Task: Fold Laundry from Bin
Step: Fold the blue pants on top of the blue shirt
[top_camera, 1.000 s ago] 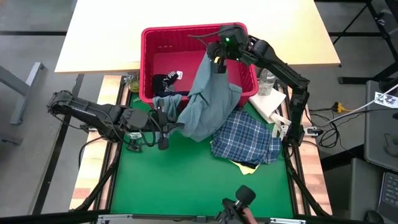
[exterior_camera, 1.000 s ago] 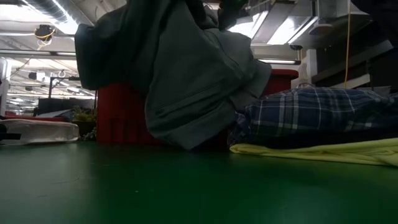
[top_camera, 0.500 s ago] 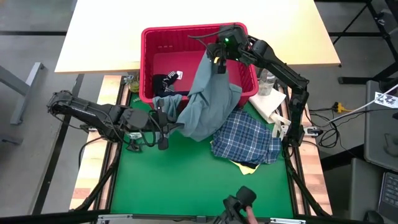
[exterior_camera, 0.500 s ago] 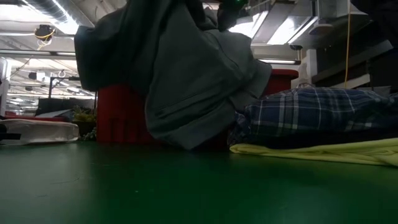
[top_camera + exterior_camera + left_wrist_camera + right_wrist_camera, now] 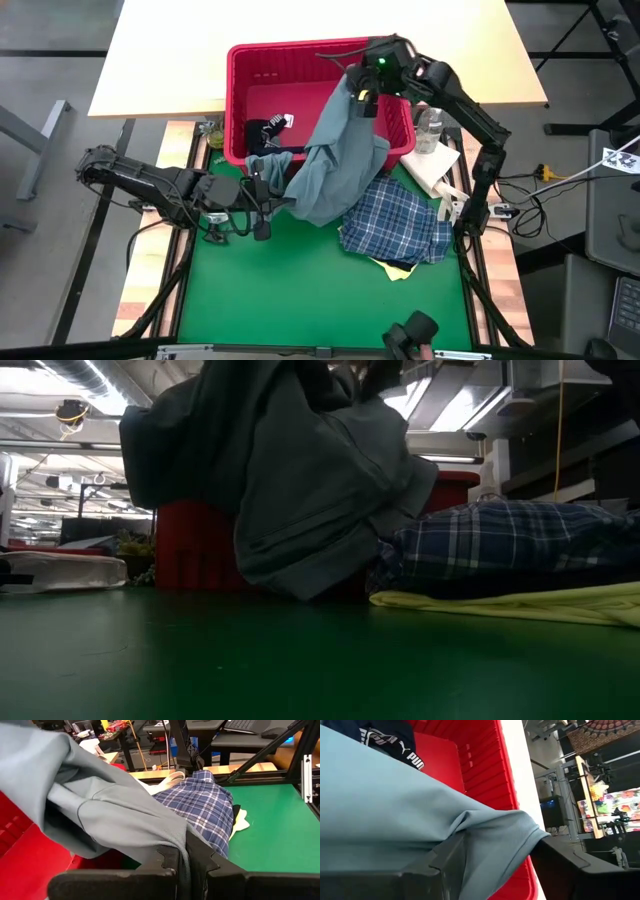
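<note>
Grey-blue cloth, the big garment (image 5: 335, 165), hangs from inside the red bin (image 5: 250, 60) over its front wall and down onto the green mat (image 5: 300, 290) near the mat's back edge. It looks soft, limp and fairly heavy for cloth: it sags in deep folds and will likely slide and stretch rather than hold shape, so I would take it by a hem or corner, not mid-panel.

The left gripper (image 5: 184, 855) is pinched tight on a fold of its lower edge, near the mat's left side. The right gripper (image 5: 366, 92) sits over the bin's right end with its fingers (image 5: 570, 865) closed on the cloth; the cloth is pinched between them, and they are holding it up.

A plaid shirt (image 5: 395, 222) lies by the mat's right edge on top of a yellow garment (image 5: 398, 268), of which only a strip shows. A dark navy piece (image 5: 268, 130) stays in the bin, partly covered by the grey one. The low view shows neither gripper clearly, and the grey garment's full outline, sleeves or collar cannot be made out.
</note>
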{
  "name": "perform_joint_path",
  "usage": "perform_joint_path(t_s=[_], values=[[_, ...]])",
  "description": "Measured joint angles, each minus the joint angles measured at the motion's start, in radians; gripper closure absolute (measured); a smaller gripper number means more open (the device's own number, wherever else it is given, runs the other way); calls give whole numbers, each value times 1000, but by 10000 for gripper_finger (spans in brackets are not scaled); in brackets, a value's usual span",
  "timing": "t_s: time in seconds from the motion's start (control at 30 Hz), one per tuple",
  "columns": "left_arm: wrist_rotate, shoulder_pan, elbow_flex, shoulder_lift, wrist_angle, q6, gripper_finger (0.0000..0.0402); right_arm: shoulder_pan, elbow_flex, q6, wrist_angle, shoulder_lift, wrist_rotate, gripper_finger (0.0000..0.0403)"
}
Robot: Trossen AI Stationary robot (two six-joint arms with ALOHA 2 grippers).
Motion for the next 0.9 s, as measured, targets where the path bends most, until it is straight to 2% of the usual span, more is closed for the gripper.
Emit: perform_joint_path(t_s=[0.3, 0.5, 0.73, 0.83, 0.9], values=[[0, 0, 0, 0, 0, 0, 395, 0, 1, 42, -97, -129, -29, 193], [0, 0, 0, 0, 0, 0, 395, 0, 1, 213, -240, -189, -229, 193], [0, 0, 0, 0, 0, 0, 395, 0, 2, 275, -448, -200, -508, 193], [0, 0, 0, 0, 0, 0, 395, 2, -1, 275, -500, -200, -575, 193], [0, 0, 0, 0, 0, 0, 395, 25, -6, 289, -492, -200, -583, 193]])
